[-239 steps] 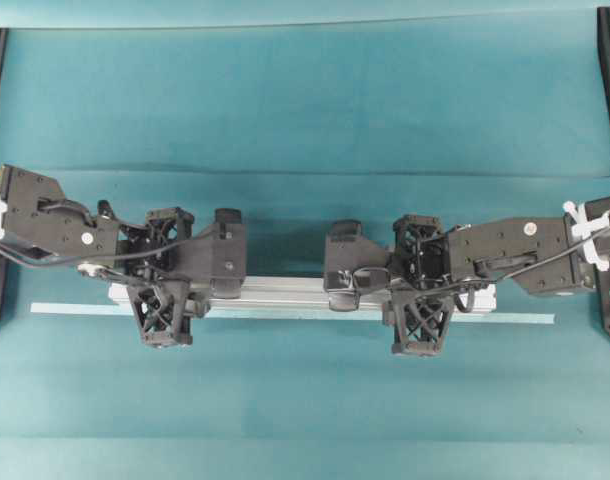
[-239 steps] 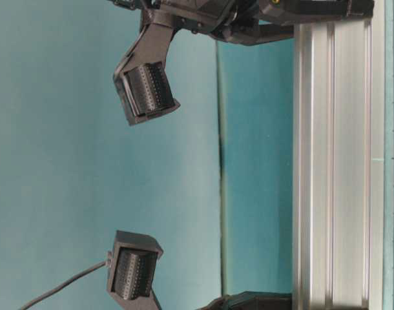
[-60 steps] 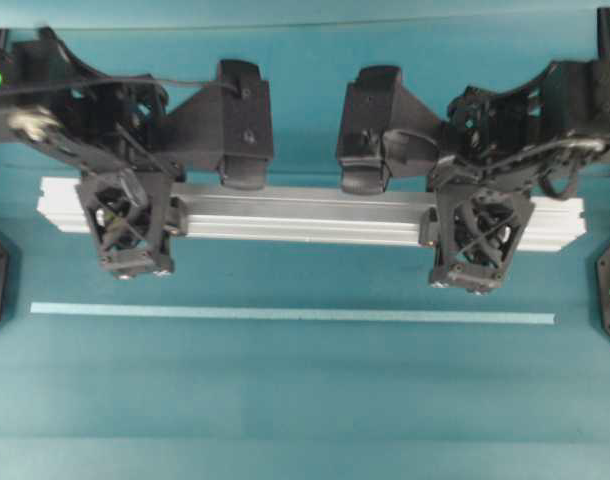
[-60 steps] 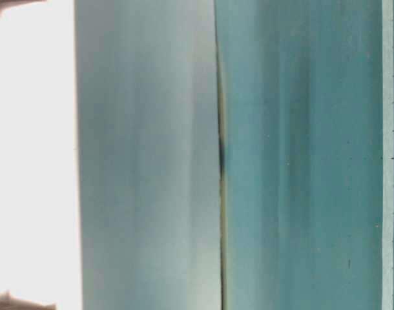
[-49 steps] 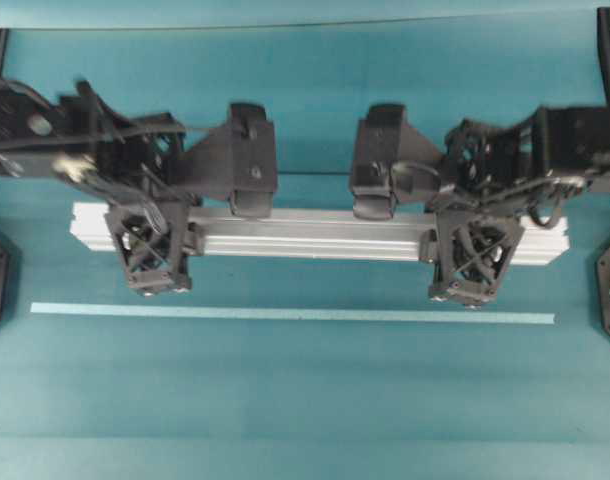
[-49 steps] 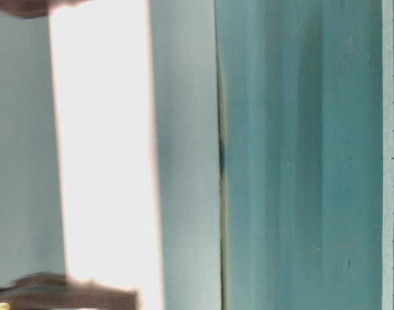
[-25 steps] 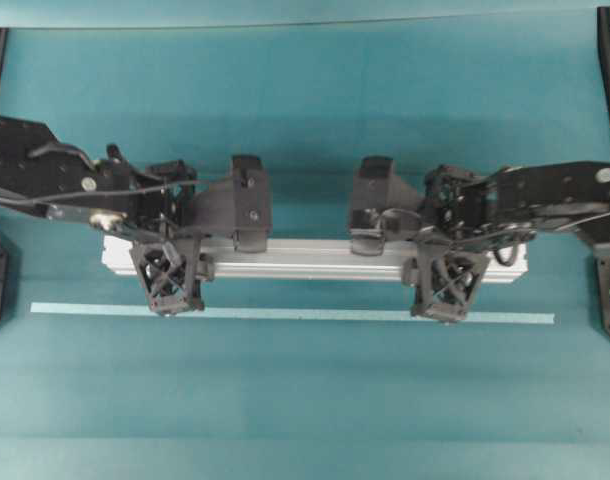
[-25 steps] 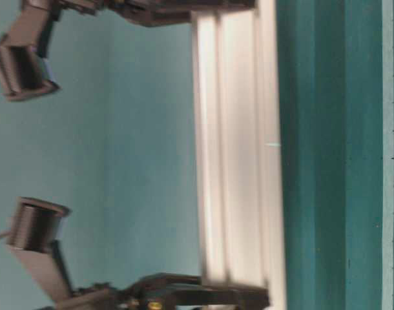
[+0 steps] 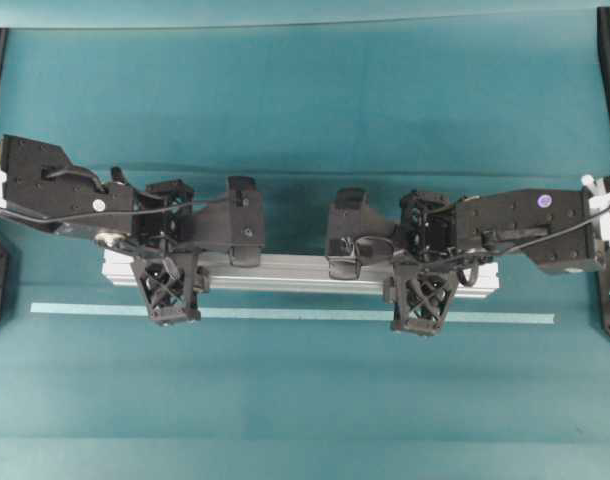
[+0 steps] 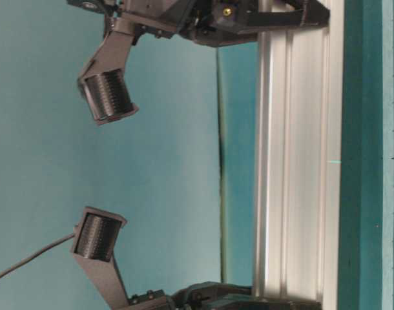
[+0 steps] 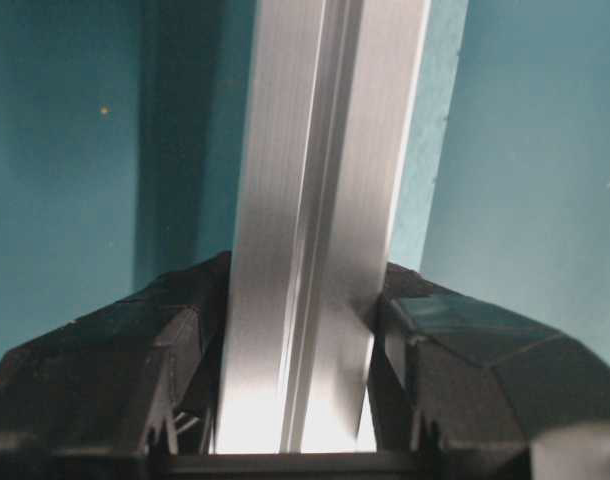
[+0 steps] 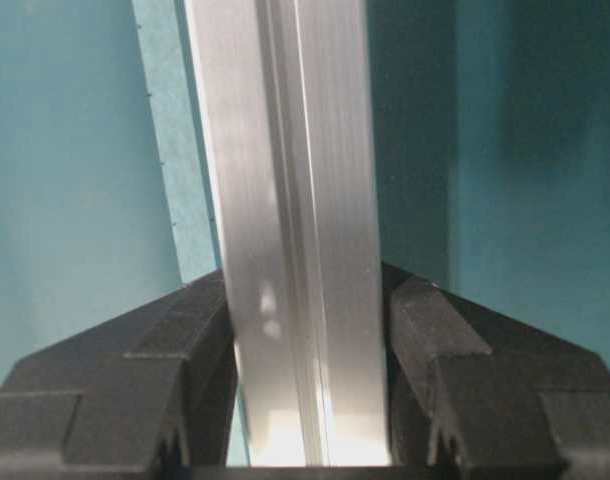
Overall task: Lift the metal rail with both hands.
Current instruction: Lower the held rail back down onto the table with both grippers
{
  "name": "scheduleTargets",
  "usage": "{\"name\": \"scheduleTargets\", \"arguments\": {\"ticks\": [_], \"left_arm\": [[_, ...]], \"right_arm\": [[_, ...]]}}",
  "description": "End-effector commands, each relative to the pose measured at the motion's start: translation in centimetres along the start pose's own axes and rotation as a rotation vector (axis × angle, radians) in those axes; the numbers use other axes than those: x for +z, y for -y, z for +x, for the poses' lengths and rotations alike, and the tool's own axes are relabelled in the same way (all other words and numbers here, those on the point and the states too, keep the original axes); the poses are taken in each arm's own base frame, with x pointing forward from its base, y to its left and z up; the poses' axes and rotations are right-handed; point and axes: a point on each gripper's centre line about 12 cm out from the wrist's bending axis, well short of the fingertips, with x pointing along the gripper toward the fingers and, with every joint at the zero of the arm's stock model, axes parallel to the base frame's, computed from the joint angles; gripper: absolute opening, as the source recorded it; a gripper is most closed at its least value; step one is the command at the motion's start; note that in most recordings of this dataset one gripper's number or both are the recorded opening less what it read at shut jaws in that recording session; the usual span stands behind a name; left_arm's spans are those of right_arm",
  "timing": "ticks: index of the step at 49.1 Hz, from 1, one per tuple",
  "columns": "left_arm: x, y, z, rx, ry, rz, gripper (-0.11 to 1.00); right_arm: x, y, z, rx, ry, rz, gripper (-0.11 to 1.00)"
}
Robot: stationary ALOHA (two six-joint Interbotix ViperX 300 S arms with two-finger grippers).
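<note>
**Rail gripped at both ends**

Above the teal table (image 9: 305, 100), the metal rail (image 9: 295, 272) lies level, just beside the pale tape strip (image 9: 285, 314). Near its left end, the left gripper (image 9: 165, 285) pinches it between both fingers. Near the other end, the right gripper (image 9: 421, 297) clamps it in the same way.
</note>
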Motion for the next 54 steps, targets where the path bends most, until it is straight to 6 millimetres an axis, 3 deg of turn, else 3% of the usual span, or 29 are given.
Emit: {"name": "scheduleTargets", "arguments": {"ticks": [1, 15, 54], "left_arm": [[0.4, 0.0, -0.1, -0.004, 0.033, -0.054, 0.36], [0.1, 1.2, 1.3, -0.017, 0.042, -0.048, 0.36], [-0.4, 1.4, 1.8, -0.022, 0.048, -0.033, 0.36]], "right_arm": [[-0.4, -0.7, 0.7, 0.008, -0.019, -0.021, 0.4], [-0.9, -1.1, 1.7, 0.015, -0.014, -0.024, 0.4], [-0.6, -2.1, 2.2, 0.03, -0.003, -0.033, 0.4]]}}
